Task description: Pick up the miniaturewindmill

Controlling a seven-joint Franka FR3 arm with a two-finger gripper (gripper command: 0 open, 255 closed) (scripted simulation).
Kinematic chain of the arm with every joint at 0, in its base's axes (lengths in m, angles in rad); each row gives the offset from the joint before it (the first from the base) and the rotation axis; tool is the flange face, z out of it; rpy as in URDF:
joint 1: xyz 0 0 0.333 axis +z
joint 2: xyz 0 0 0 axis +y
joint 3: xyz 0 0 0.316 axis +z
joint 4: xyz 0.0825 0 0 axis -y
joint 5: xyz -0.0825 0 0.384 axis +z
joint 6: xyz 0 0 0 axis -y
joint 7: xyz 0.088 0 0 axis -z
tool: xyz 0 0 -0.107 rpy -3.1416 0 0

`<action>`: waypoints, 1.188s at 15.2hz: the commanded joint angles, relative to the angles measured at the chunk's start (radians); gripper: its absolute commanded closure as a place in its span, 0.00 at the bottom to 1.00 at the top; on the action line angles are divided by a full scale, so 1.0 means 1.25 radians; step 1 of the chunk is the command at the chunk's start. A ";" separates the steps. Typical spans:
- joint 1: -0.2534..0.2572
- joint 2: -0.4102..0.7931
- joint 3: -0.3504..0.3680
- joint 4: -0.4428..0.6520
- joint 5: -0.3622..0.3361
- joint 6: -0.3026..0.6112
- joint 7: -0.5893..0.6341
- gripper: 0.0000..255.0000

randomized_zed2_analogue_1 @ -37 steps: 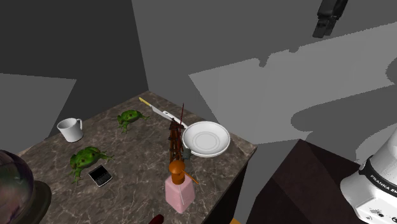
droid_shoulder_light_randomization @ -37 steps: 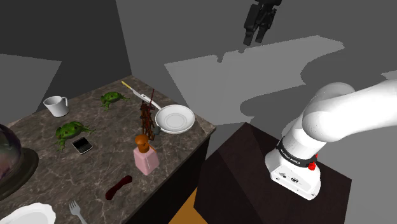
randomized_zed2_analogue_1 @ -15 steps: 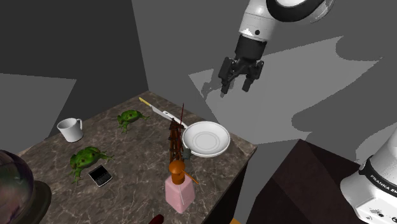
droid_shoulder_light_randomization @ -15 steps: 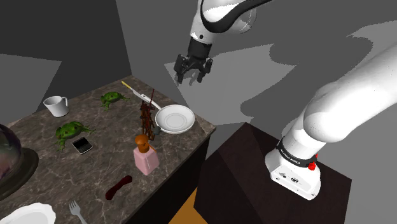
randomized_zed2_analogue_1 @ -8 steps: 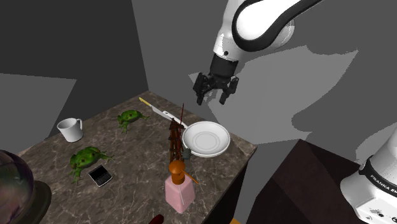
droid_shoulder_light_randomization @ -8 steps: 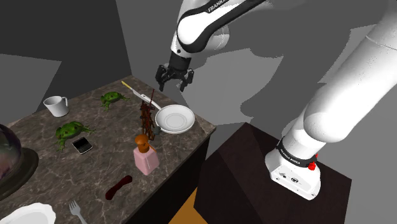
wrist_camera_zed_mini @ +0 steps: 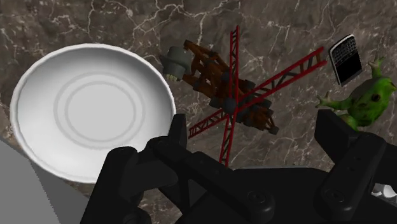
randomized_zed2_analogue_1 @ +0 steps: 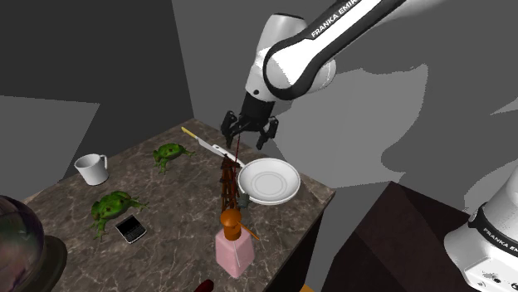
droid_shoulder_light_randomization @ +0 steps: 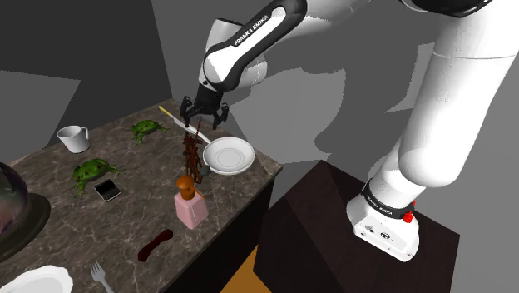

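In the shoulder view the tool (droid_shoulder_light_randomization: 202, 118) is hanging released, fingers apart, just above the miniature windmill (droid_shoulder_light_randomization: 193, 156), which is standing on the marble surface (droid_shoulder_light_randomization: 133, 216) beside one white plate (droid_shoulder_light_randomization: 229, 156). Two green frogs (droid_shoulder_light_randomization: 91, 173), one mug (droid_shoulder_light_randomization: 74, 138) and one fork (droid_shoulder_light_randomization: 101, 277) are sitting farther off. The second exterior view is showing the windmill's thin top blade ending just under the tool. The wrist view is placing the blades' hub ahead of the spread fingers (wrist_camera_zed_mini: 179, 130), beside one phone (wrist_camera_zed_mini: 345, 59).
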 commanded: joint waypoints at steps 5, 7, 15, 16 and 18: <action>0.031 0.139 -0.024 0.115 -0.032 0.047 0.059 0.00; 0.032 0.155 -0.024 0.114 -0.031 0.063 0.055 0.00; 0.034 0.194 -0.025 0.115 -0.031 0.100 0.047 1.00; 0.034 0.194 -0.024 0.115 -0.031 0.100 0.047 1.00; 0.034 0.194 -0.025 0.115 -0.031 0.100 0.047 1.00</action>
